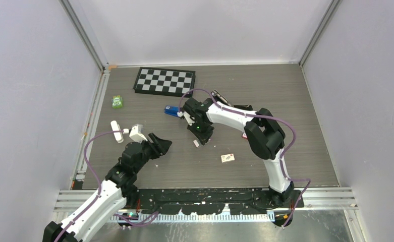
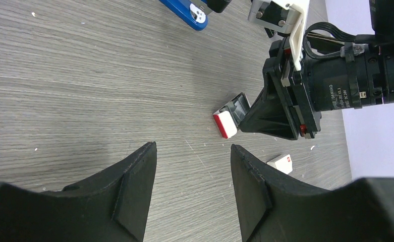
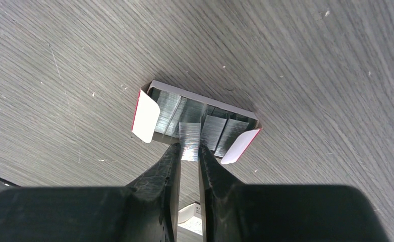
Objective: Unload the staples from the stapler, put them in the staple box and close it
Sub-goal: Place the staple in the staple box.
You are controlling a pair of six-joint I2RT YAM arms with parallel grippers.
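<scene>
My right gripper [image 3: 188, 147] is shut on a silvery ribbed staple strip [image 3: 190, 135]. The strip's far end lies in an open red-and-white box [image 3: 147, 115] that holds several more strips. In the top view the right gripper [image 1: 198, 136] points down at this box [image 1: 196, 143] at mid-table. The blue stapler [image 1: 172, 111] lies just behind and left of it, and also shows in the left wrist view [image 2: 187, 11]. My left gripper [image 1: 160, 143] is open and empty, low over the table left of the box [image 2: 226, 122].
A whitish box [image 1: 228, 158] lies right of the red-and-white box, and also shows in the left wrist view [image 2: 280, 164]. A checkerboard [image 1: 164, 80] lies at the back. A green item [image 1: 117, 102] and a white object [image 1: 116, 131] lie at the left. A dark object [image 1: 220, 97] sits behind the right arm.
</scene>
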